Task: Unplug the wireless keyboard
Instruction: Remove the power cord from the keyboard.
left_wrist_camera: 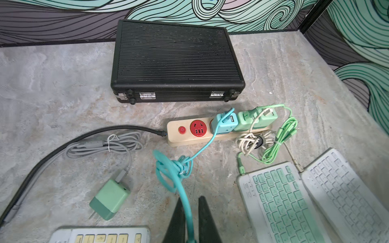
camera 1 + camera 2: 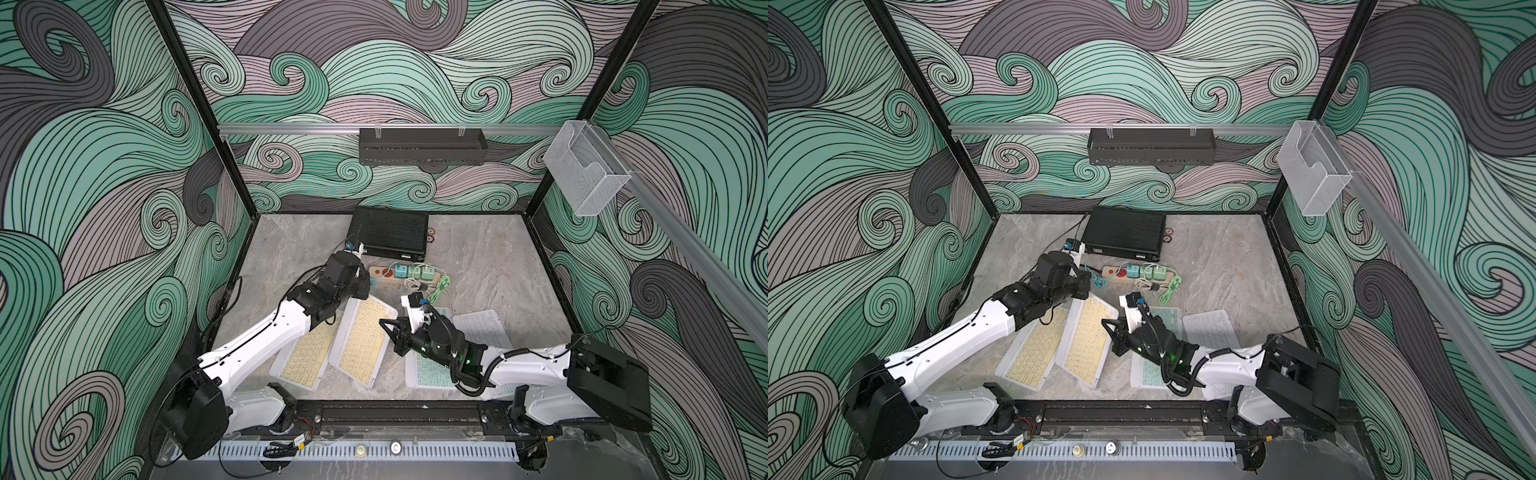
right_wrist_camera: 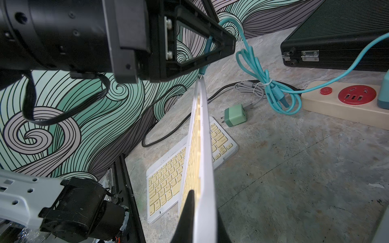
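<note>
My left claw point(image 1: 190, 210) is clamped on the teal cable point(image 1: 183, 168) just behind its plug point(image 3: 202, 72). My right claw point(image 3: 202, 210) pinches the yellow-keyed keyboard point(image 3: 200, 147), which is tilted up off the table point(image 3: 294, 168). I should pull straight along the plug, holding the keyboard steady.

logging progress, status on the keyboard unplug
Left hand shut on teal cable. Right hand shut on yellow keyboard, tilted up. Plug at keyboard edge, unclear if out.

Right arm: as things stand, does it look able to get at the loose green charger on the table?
Probably not. The right gripper is shut on the tilted yellow keyboard, which stands between it and the green charger, and the left gripper, clamped on the teal cable, crowds that side too.
</note>
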Controlling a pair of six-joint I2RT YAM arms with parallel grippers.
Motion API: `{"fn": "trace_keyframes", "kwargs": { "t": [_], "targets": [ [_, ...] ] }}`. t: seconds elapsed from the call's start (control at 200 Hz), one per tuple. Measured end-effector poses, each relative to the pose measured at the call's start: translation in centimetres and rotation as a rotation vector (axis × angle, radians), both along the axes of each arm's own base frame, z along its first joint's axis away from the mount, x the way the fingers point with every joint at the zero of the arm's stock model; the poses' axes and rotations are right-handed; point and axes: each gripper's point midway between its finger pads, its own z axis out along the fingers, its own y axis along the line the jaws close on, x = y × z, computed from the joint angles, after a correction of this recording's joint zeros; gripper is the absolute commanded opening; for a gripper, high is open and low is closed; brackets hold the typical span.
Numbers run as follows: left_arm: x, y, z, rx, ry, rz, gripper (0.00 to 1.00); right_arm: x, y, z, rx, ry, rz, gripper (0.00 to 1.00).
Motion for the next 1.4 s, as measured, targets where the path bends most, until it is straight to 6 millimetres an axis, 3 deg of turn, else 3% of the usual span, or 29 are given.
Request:
{"fn": "trace_keyframes", "kwargs": {
  "t": [0.19, 0.515, 0.77, 0.851, 0.981, 1.171, 1.311, 1.401],
  "targets": [
    [0.0, -0.1, 0.2, -0.013, 0.001, 0.002, 0.00, 0.0, 0.0, 0.1, 0.005, -0.002, 0.000, 0.00],
    [0.5, -1.2, 1.1, -0.185, 0.129, -0.036, 0.00, 0.3, -0.7, 0.6, 0.016, -0.025, -0.024, 0.00],
    [0.3, -1.8, 1.8, 0.011, 0.016, -0.090, 0.00, 0.1, -0.6, 0.6, 0.012, -0.020, -0.011, 0.00],
    [1.0, -2.0, 3.0, 0.099, -0.078, -0.093, 0.00, -0.4, -0.4, 0.0, -0.004, -0.003, 0.017, 0.00],
    [2.6, -1.2, 5.9, 0.144, -0.212, -0.022, 0.00, -2.0, 0.3, -0.4, -0.006, 0.029, 0.086, 0.00],
    [3.8, 1.6, 7.8, 0.065, -0.242, 0.080, 0.00, -2.5, 0.6, -0.7, -0.004, 0.051, 0.115, 0.00],
    [4.0, 2.5, 8.2, -0.012, -0.229, 0.129, 0.00, -2.3, 0.3, -1.2, -0.022, 0.075, 0.098, 0.00],
    [4.0, 2.2, 7.2, -0.047, -0.192, 0.138, 0.00, -2.1, -0.3, -1.4, -0.034, 0.098, 0.079, 0.00]
  ]
}}
